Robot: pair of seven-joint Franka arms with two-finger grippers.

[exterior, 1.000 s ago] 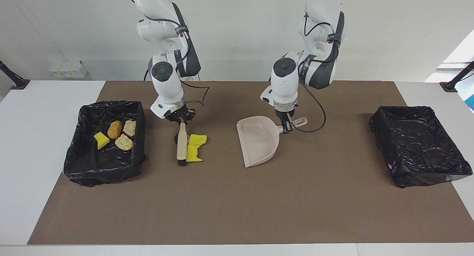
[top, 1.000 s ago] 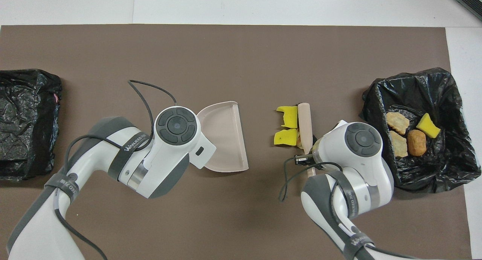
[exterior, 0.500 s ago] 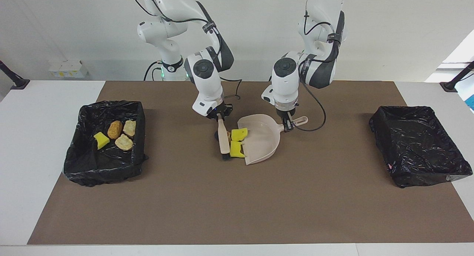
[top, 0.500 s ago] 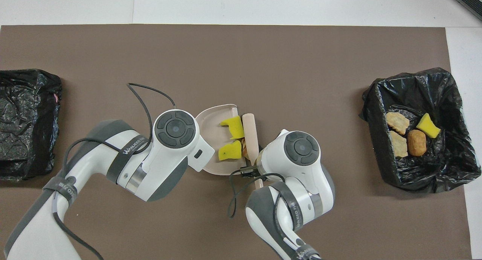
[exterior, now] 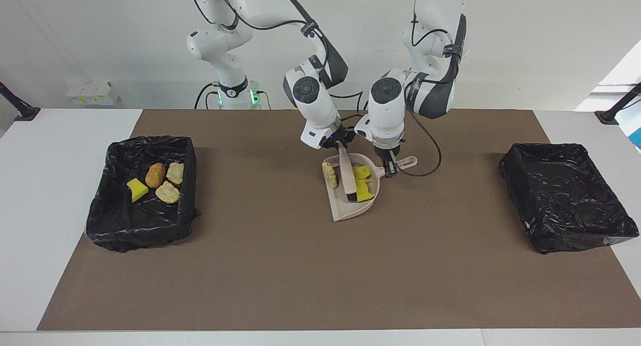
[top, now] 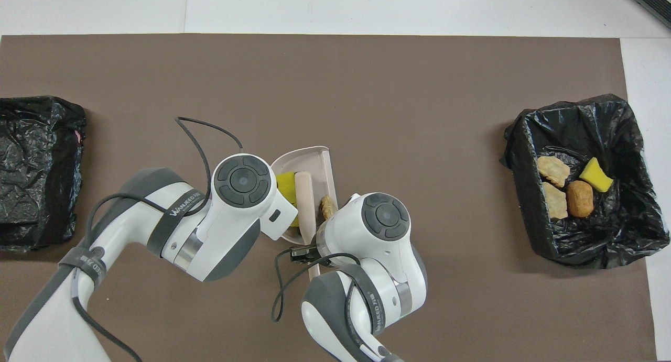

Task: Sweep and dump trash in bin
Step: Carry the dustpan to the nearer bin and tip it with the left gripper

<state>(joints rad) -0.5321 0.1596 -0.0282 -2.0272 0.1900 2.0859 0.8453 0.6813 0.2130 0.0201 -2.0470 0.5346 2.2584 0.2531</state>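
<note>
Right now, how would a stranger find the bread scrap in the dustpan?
Look mid-table at the beige dustpan. Inside lies the beige brush. The golden-brown bread scrap lies on the brush's side toward the right arm's end; the yellow sponge pieces lie opposite.

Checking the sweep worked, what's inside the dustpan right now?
In the dustpan: yellow sponge pieces, one bread-like roll, and the brush lying between them, held by the right gripper. Anything under the brush is hidden.

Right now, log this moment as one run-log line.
right gripper: shut on brush, over dustpan | left gripper: shut on dustpan handle | yellow sponge pieces, roll: in dustpan | dump: not yet done
</note>
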